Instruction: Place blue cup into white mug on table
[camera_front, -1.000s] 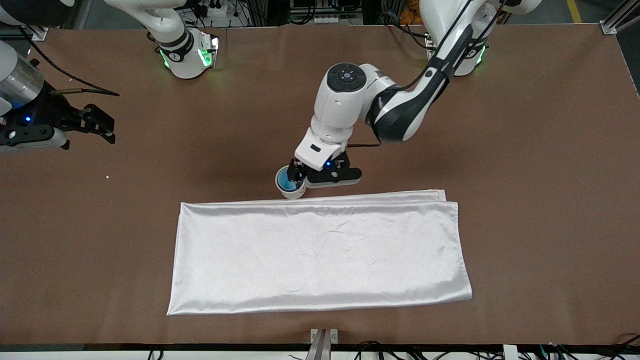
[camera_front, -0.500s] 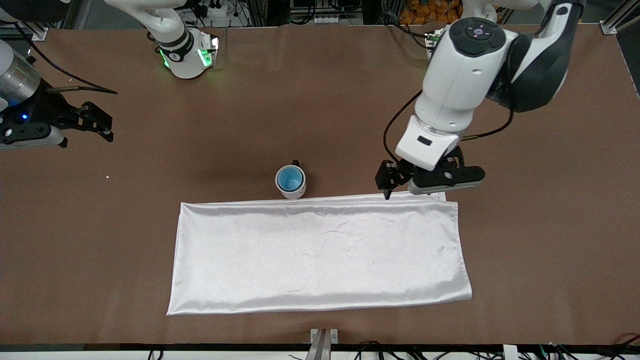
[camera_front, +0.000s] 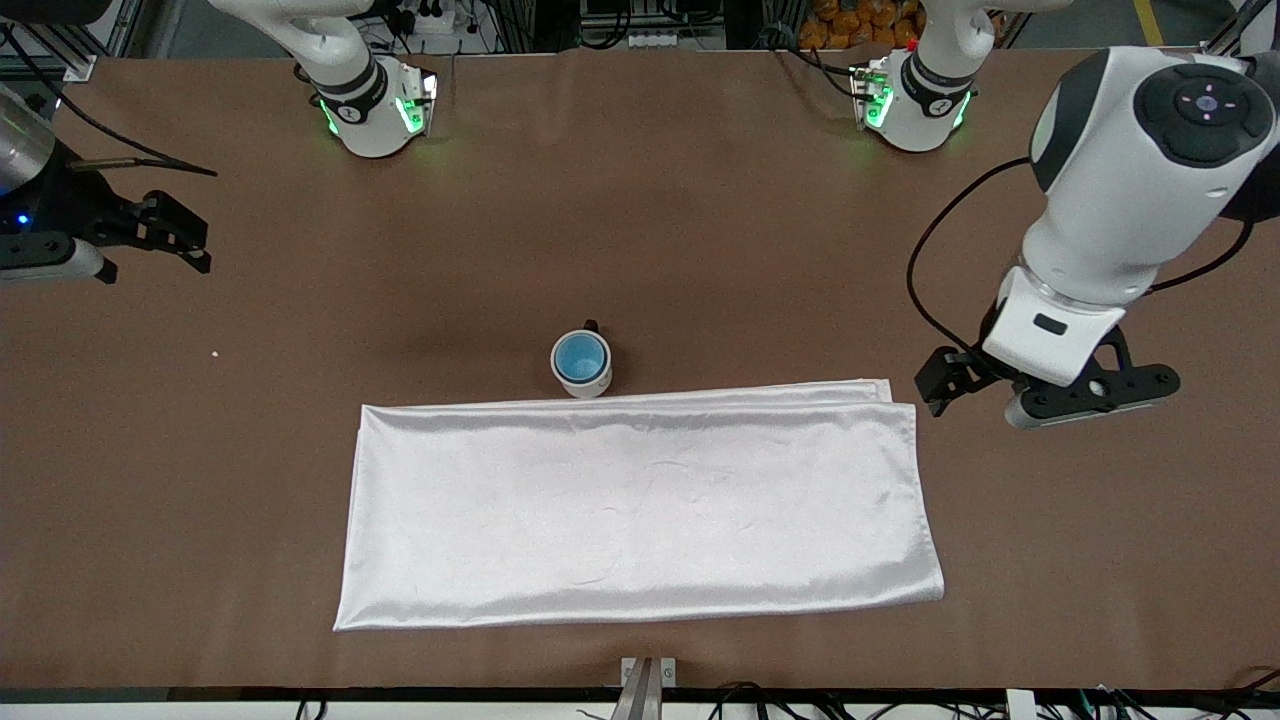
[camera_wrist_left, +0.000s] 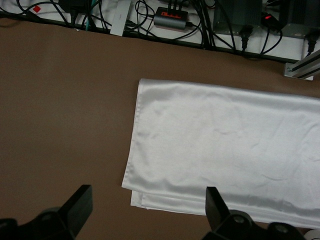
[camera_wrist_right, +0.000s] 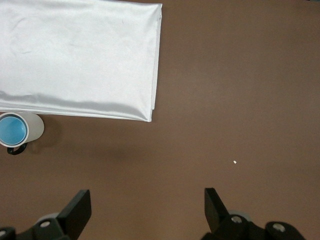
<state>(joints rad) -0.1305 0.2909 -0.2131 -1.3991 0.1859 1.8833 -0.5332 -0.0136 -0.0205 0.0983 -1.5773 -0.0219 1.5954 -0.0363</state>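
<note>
The left arm has swung away from the mug and out toward its own end of the table. The left gripper (camera_front: 1010, 385) now hangs over bare tabletop just off the corner of the white cloth (camera_front: 640, 500), fingers spread wide, holding nothing. The blue cup (camera_front: 579, 357) sits inside the white mug (camera_front: 583, 366), which stands on the table (camera_front: 700, 200) touching the cloth's edge farther from the camera. The right gripper (camera_front: 150, 235) waits over its own end, equally wide and empty. The placing looks done to me; only parking the arm seems left.
</note>
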